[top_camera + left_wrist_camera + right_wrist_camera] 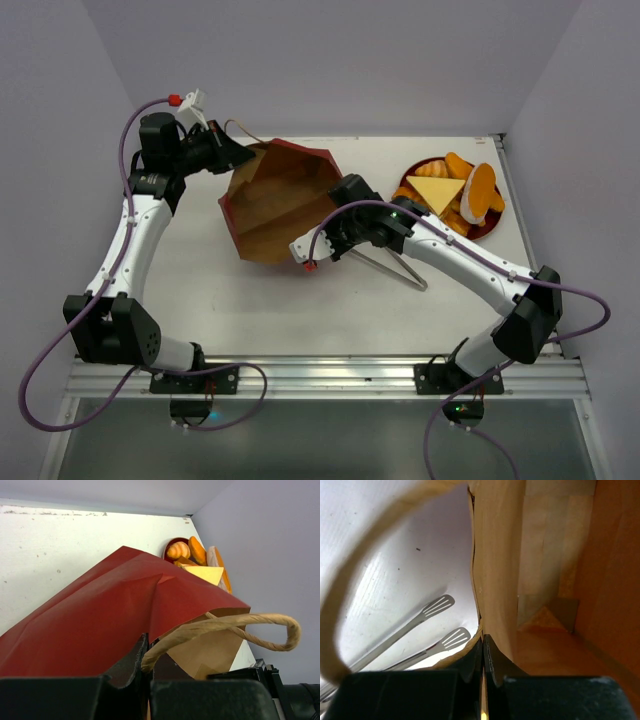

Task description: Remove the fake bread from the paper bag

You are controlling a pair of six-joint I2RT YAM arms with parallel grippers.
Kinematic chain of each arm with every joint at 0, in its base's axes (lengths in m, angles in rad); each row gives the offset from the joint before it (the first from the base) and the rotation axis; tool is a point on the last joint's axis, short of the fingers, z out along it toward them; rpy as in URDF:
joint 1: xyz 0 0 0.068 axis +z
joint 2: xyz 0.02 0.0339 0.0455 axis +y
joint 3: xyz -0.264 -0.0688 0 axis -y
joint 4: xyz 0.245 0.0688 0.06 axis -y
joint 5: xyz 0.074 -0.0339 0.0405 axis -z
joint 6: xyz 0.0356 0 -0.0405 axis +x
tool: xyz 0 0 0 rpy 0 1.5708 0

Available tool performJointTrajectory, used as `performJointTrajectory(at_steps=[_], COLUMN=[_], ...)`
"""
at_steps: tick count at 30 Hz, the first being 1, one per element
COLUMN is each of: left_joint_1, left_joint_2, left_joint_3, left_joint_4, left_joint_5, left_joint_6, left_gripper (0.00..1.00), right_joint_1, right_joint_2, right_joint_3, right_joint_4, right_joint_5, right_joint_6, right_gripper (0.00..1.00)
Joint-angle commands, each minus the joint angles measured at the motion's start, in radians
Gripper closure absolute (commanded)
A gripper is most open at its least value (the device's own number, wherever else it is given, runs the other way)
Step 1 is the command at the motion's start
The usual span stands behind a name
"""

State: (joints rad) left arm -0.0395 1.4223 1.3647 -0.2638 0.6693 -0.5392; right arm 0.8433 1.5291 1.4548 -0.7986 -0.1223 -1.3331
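The paper bag (275, 205) is held up, tilted, between the two grippers over the table (300, 310), with its mouth turned upward and the brown inside exposed. The left gripper (232, 157) is at the bag's far-left rim. Its jaws are closed on the paper where a looped handle (225, 624) is rooted. The right gripper (345, 192) is at the right rim, jaws pinched tight on the bag wall.

The fake bread (445, 190) is stacked on a dark-red plate (404, 183) in the far right corner, apart from the bag. A pale yellow wedge lies on top of the stack.

The right arm's wrist and forearm cross the gap between bag and plate. Metal tongs (400, 272) lie flat on the table just beside the bag's near-right edge, partly under that forearm. In the right wrist view, their slotted tips show through the second handle loop.
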Motion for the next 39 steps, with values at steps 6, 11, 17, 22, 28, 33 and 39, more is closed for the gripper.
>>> performJointTrajectory(at_steps=[6,11,17,22,28,33,39], left_joint_1=[0.01,0.006,-0.066,-0.135,-0.137,-0.137,-0.135], left_joint_2=[0.009,0.02,0.07,0.06,0.021,-0.108,-0.232], left_joint_3=[0.051,0.074,0.172,0.212,0.232,0.07,-0.07], left_joint_4=[-0.003,-0.002,0.032,0.185,0.222,0.229,0.224], left_joint_5=[0.045,0.001,-0.094,-0.311,-0.45,-0.477,-0.488], left_joint_6=[0.034,0.123,0.252,0.354,0.367,0.404,0.392], left_gripper=[0.93,0.4,0.23,0.01,0.01,0.0,0.01], right_joint_1=[-0.035,-0.085,-0.144,-0.19,-0.213,-0.227,-0.227], right_joint_2=[0.02,0.083,0.189,0.276,0.391,0.407,0.401], right_joint_3=[0.094,0.246,0.38,0.467,0.568,0.586,0.552], right_joint_4=[0.073,0.075,0.085,0.107,0.131,0.186,0.208], right_joint_5=[0.006,-0.039,-0.083,-0.125,-0.073,-0.028,-0.036], right_joint_6=[0.103,0.212,0.287,0.35,0.353,0.338,0.333], right_gripper=[1.0,1.0,1.0,1.0,1.0,1.0,1.0])
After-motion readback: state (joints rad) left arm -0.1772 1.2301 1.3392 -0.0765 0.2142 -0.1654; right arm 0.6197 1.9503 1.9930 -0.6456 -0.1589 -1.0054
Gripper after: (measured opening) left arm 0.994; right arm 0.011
